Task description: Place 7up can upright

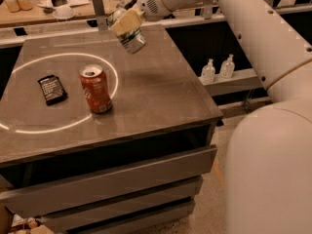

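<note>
7up can (pixel 134 39): one, held in the air above the table's far side, tilted with its lower end toward the camera's right. One white arm (pixel 263 28) bends up from the lower right and reaches leftward over the table (pixel 161 84). Its gripper (pixel 127 25) is clamped around the can's upper half, a cream finger (pixel 126 19) pressed across the can's side. Standing upright on the table, inside a ring of light (pixel 113 71), is one red-orange can (pixel 96 89). One dark packet (pixel 52 89) lies flat to its left. Two small clear bottles (pixel 208 71) stand on a ledge beyond the table's right edge.
</note>
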Robot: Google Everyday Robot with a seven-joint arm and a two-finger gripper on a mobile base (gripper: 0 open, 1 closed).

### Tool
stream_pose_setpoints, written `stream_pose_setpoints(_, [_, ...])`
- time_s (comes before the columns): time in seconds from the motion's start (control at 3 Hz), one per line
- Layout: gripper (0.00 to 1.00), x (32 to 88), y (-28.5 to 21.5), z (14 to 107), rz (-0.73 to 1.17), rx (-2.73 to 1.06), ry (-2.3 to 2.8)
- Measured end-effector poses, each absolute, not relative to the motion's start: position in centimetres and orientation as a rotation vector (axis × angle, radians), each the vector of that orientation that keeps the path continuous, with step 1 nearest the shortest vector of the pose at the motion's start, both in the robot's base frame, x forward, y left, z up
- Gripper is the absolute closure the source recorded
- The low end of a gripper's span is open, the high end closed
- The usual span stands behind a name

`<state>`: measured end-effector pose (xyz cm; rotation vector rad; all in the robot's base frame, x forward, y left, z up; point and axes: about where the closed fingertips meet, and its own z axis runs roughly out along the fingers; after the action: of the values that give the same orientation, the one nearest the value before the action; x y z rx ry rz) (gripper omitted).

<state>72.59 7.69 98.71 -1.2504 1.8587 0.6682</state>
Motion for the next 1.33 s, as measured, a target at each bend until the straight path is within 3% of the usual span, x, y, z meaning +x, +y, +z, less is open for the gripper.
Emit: stream_pose_setpoints(1.33, [1.0, 72.6, 7.4, 94.7, 0.726, -1.148, 1.589])
